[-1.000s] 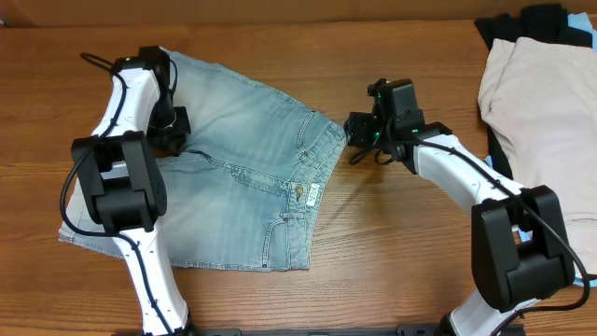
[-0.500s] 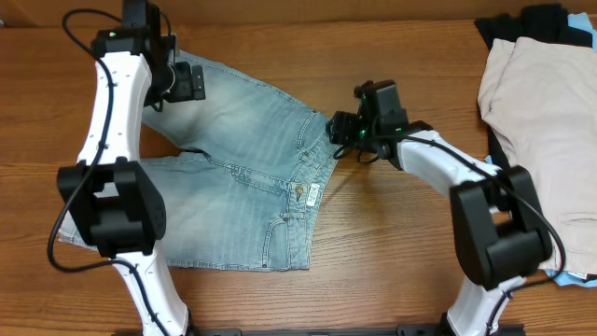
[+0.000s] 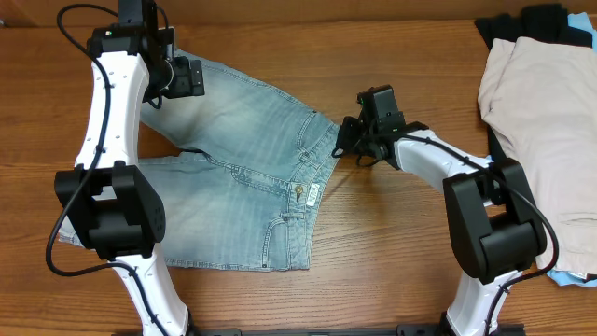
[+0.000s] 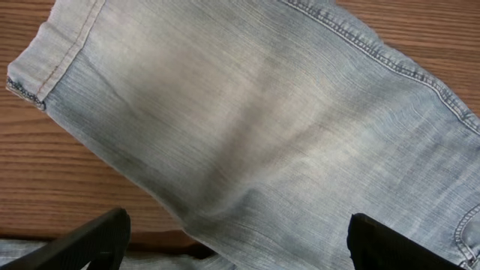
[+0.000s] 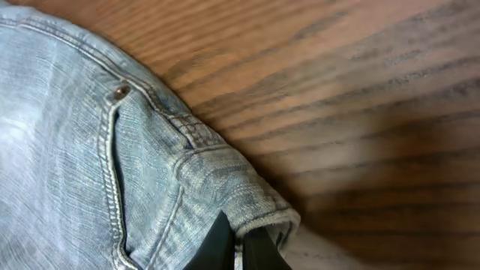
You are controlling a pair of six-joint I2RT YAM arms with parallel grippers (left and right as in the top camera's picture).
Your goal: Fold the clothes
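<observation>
The clothes, a pair of faded light-blue denim shorts [image 3: 242,159], lie spread flat on the wooden table, waistband toward the right. My left gripper [image 3: 191,77] hovers open over the upper leg near its hem. In the left wrist view, its two black fingers [image 4: 90,244] stand wide apart above the denim [image 4: 262,112], holding nothing. My right gripper [image 3: 342,140] sits at the waistband's upper corner. The right wrist view shows it [image 5: 240,244] shut, with the folded waistband edge of the shorts [image 5: 90,150] pinched between its fingers.
A beige garment [image 3: 541,103] lies at the right edge of the table on top of a black one [image 3: 508,28]. A sky-blue piece [image 3: 569,277] peeks out at the lower right. Bare wood [image 3: 392,243] lies between the shorts and that pile.
My left gripper has opened and risen from the crotch area to the upper leg. My right gripper has moved left onto the waistband corner and shut on it.
</observation>
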